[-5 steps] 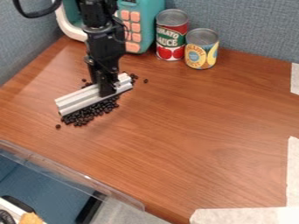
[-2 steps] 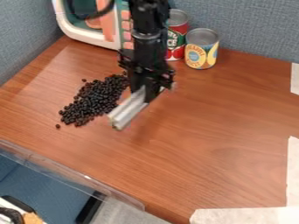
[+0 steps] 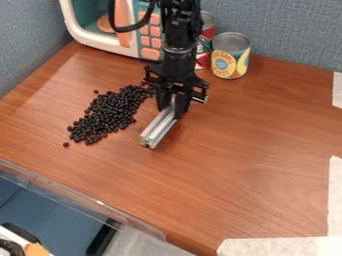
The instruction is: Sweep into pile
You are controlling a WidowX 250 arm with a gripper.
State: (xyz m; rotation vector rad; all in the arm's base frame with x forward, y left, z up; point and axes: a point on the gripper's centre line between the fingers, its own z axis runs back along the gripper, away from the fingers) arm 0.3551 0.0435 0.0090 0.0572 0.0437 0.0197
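The gripper (image 3: 173, 108) is closed on the metal bar (image 3: 158, 129), which slants beside the black beans (image 3: 111, 113) — an elongated patch on the wooden table (image 3: 247, 150), with one stray bean (image 3: 66, 144) lying apart at its lower end. A sweep made with the bar too high could let beans pass beneath it, while an off-centre load could twist the bar between the fingers and spill beans around its end (the stray bean is readily missed); excess speed would likely scatter the edges.

One tool (image 3: 172, 107) held one metal bar (image 3: 158, 130); beside it lay one bean pile (image 3: 110, 111), behind it two cans (image 3: 230, 62), one toy microwave (image 3: 105, 43).
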